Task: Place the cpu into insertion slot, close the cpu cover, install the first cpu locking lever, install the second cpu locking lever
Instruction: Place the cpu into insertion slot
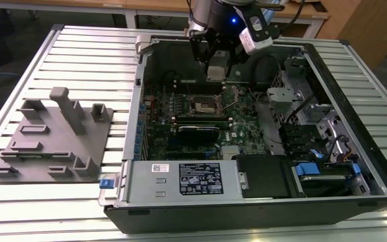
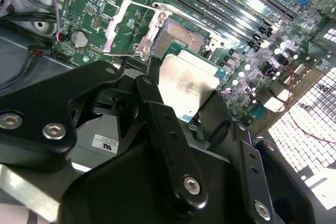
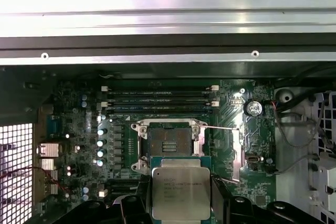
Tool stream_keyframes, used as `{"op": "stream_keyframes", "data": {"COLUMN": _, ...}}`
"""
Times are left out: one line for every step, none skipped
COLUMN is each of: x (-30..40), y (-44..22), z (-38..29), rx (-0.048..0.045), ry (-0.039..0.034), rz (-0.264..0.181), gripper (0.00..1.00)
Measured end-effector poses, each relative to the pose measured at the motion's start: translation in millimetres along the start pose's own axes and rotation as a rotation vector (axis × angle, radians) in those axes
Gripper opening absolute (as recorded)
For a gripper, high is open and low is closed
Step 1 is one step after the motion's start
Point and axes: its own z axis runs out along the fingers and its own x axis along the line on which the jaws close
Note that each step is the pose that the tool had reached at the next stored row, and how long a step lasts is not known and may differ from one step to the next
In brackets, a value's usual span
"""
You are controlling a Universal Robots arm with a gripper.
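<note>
My gripper (image 1: 215, 68) hangs inside the open computer case, shut on the cpu (image 3: 181, 192). The chip is a flat square with a silvery top, pinched by its two sides between the black fingers (image 2: 152, 77). In the exterior view it sits above the motherboard, a little beyond the insertion slot (image 1: 205, 105), toward the case's far wall. The slot (image 3: 169, 141) lies open, with its brownish pin field bare. The cpu cover (image 2: 126, 27), a silvery frame, is swung up beside the slot (image 2: 181, 35). Thin wire levers (image 3: 220, 127) stand off next to it.
The green motherboard (image 1: 241, 126) carries long memory slots (image 3: 160, 98) just past the socket. A power supply (image 1: 180, 179) fills the near side of the case, and a drive cage (image 1: 308, 111) fills the exterior view's right. A grey fixture plate (image 1: 52, 141) lies on the slatted table.
</note>
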Motion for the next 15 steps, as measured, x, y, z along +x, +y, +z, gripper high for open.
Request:
{"op": "stream_keyframes", "data": {"x": 0.0, "y": 0.0, "z": 0.3, "rx": 0.0002, "ry": 0.0001, "rz": 0.0, "gripper": 0.54}}
{"op": "stream_keyframes", "data": {"x": 0.0, "y": 0.0, "z": 0.3, "rx": 0.0004, "ry": 0.0001, "rz": 0.0, "gripper": 0.54}}
{"op": "stream_keyframes", "data": {"x": 0.0, "y": 0.0, "z": 0.3, "rx": 0.0004, "ry": 0.0001, "rz": 0.0, "gripper": 0.54}}
{"op": "stream_keyframes", "data": {"x": 0.0, "y": 0.0, "z": 0.5, "rx": 0.0001, "ry": 0.0001, "rz": 0.0, "gripper": 0.54}}
{"op": "stream_keyframes", "data": {"x": 0.0, "y": 0.0, "z": 0.7, "rx": 0.0001, "ry": 0.0, "rz": 0.0, "gripper": 0.54}}
{"op": "stream_keyframes", "data": {"x": 0.0, "y": 0.0, "z": 0.8, "rx": 0.0001, "ry": 0.0, "rz": 0.0, "gripper": 0.54}}
{"op": "stream_keyframes", "data": {"x": 0.0, "y": -0.1, "z": 0.8, "rx": 0.0001, "ry": 0.0, "rz": 0.0, "gripper": 0.54}}
{"op": "stream_keyframes", "data": {"x": 0.0, "y": -0.1, "z": 0.8, "rx": 0.0002, "ry": 0.0, "rz": 0.0, "gripper": 0.54}}
{"op": "stream_keyframes", "data": {"x": 0.0, "y": -0.1, "z": 0.8, "rx": 0.0001, "ry": 0.0, "rz": 0.0, "gripper": 0.54}}
{"op": "stream_keyframes", "data": {"x": 0.0, "y": 0.0, "z": 1.0, "rx": 0.0001, "ry": 0.0, "rz": 0.0, "gripper": 0.54}}
{"op": "stream_keyframes", "data": {"x": 0.0, "y": 0.0, "z": 1.3, "rx": -0.0001, "ry": -0.0001, "rz": 0.0, "gripper": 0.54}}
{"op": "stream_keyframes", "data": {"x": 0.0, "y": 0.0, "z": 1.7, "rx": -0.0003, "ry": -0.0001, "rz": 0.0, "gripper": 0.54}}
{"op": "stream_keyframes", "data": {"x": 0.0, "y": -0.1, "z": 2.2, "rx": -0.0002, "ry": -0.0001, "rz": 0.0, "gripper": 0.54}}
{"op": "stream_keyframes", "data": {"x": 0.0, "y": -0.1, "z": 2.7, "rx": 0.0, "ry": 0.0, "rz": 0.0, "gripper": 0.54}}
{"op": "stream_keyframes", "data": {"x": 0.0, "y": -0.1, "z": 3.3, "rx": 0.0, "ry": -0.0001, "rz": 0.0, "gripper": 0.54}}
